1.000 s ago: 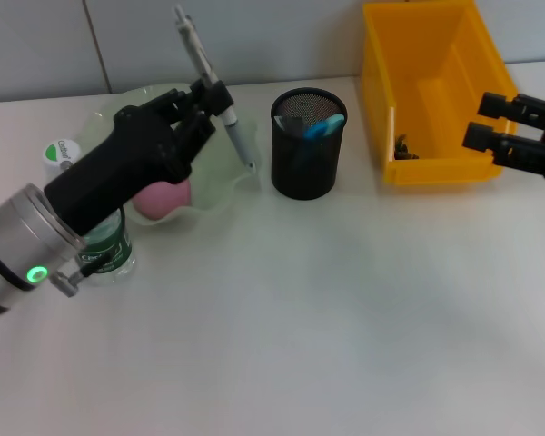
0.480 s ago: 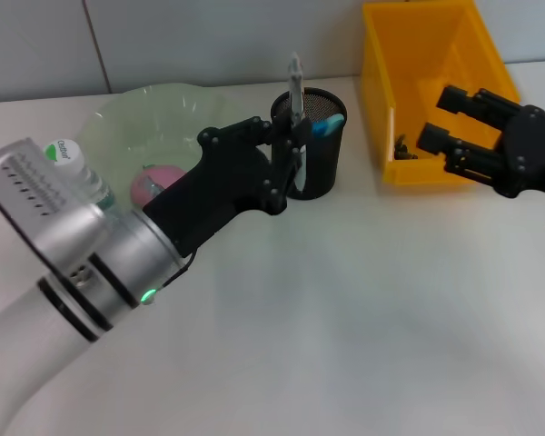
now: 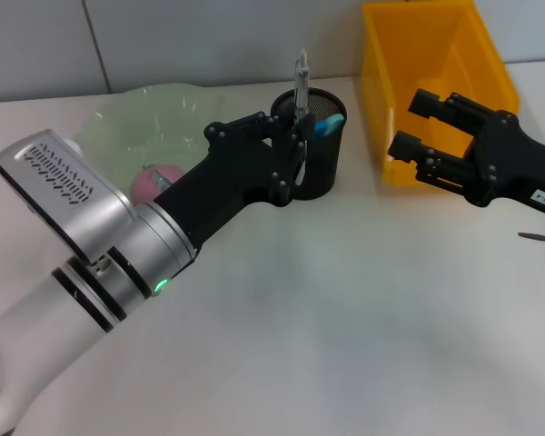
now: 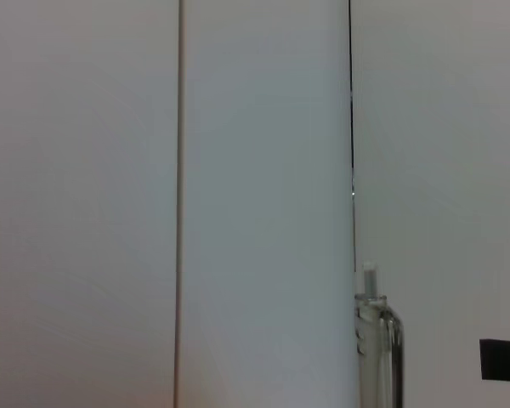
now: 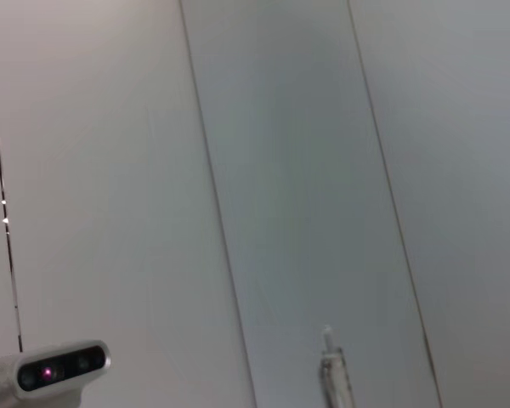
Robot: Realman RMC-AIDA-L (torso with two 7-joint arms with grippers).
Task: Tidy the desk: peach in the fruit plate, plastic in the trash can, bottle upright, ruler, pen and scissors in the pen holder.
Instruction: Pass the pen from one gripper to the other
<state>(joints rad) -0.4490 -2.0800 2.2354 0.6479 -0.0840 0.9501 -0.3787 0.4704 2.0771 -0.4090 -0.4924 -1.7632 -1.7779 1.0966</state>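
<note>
Black mesh pen holder (image 3: pixel 311 154) is sitting just behind our left claw (image 3: pixel 297 136), which is gripping the pen (image 3: pixel 302 84) near-upright, while our right claw (image 3: pixel 427 127) is hovering spread near the yellow bin (image 3: pixel 436 86).

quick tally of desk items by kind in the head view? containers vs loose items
Containers: 3 – fruit plate, pen holder, yellow bin
Stationery: 2 – pen held upright by the left tool in front of the holder, blue item inside it
Fruit: 1 – peach in the plate
Total: 6
</note>
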